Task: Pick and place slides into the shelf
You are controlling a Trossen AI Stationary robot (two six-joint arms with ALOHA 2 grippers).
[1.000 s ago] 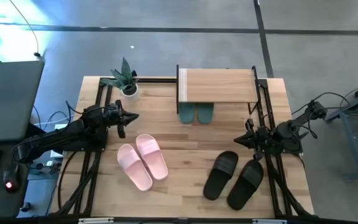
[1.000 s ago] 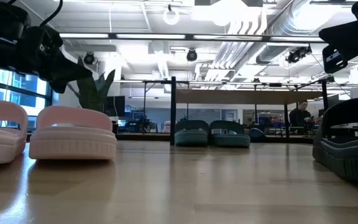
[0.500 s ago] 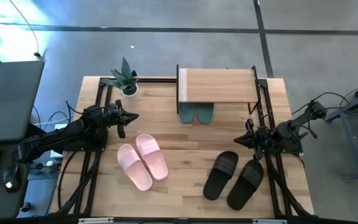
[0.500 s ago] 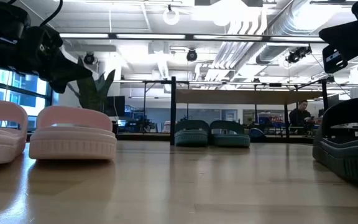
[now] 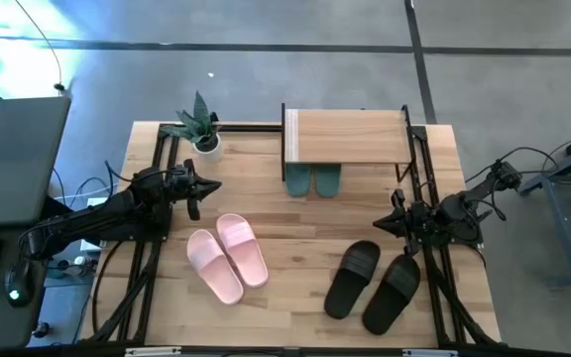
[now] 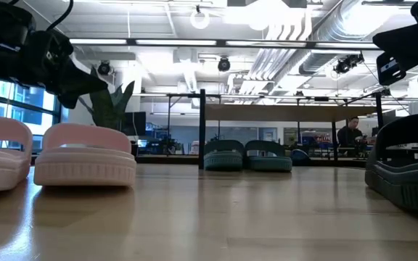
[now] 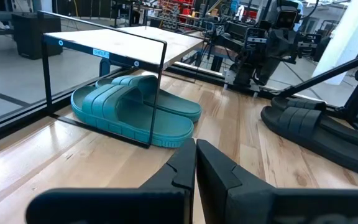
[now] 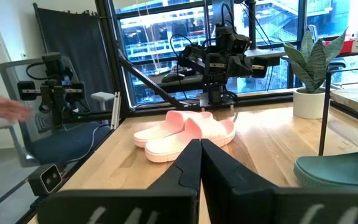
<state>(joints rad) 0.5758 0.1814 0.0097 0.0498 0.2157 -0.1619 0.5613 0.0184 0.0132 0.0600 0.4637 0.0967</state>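
Observation:
Two light pink slides [image 5: 228, 256] lie soles down, side by side, on the table's near left. Two black slides [image 5: 373, 283] lie on the near right. The shelf [image 5: 347, 137] stands at the far middle on thin black legs. My left gripper [image 5: 213, 185] hovers shut at the left edge, above and beyond the pink pair. My right gripper [image 5: 380, 224] hovers shut at the right edge, just beyond the black pair. Its wrist view shows the pink slides [image 8: 185, 132] across the table. The left wrist view shows the black slides [image 7: 319, 127] and the shelf [image 7: 114, 43].
A teal-green pair of slides [image 5: 313, 180] sits under the shelf, heels sticking out toward the near side. A small potted plant [image 5: 201, 126] stands at the far left corner. Black frame rails run along both table sides. Bare wood lies between the two pairs.

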